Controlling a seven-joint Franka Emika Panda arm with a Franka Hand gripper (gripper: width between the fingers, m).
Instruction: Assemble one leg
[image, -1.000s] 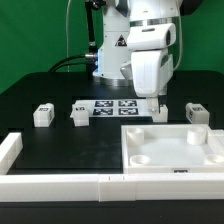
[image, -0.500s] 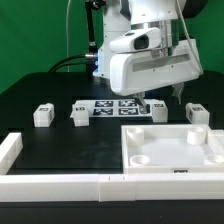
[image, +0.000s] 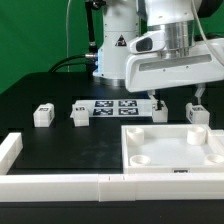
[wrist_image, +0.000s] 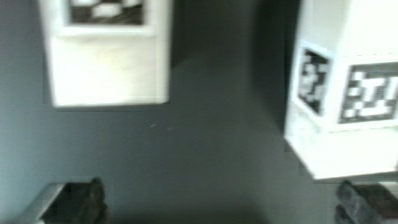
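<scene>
- Currently the gripper (image: 175, 98) hangs empty with its fingers spread wide. The wrist view shows both dark fingertips (wrist_image: 68, 200) with bare black table (wrist_image: 196, 140) between them and nothing pinched.
- Just under it in the exterior view stand two small white posts. One leg (image: 160, 112) is below the finger on the exterior view's left, and a second leg (image: 197, 113) is below the other finger. Neither appears to touch the gripper.
- Farther out, the marker board (image: 115, 106) lies just beside the first leg. A third leg (image: 79, 114) and a fourth leg (image: 42, 115) sit beyond it toward the exterior view's left.
- The white panel (image: 175, 150) with its round sockets lies nearer the camera, apart from all the posts.
- By my reading, the step in hand is the approach to pick up a leg, with no grasp made yet.
- The next move calls for settling on one post and centring the open jaws so a finger falls on each side of it. The gripper then needs to lower squarely and close without nudging the neighbouring post.
</scene>
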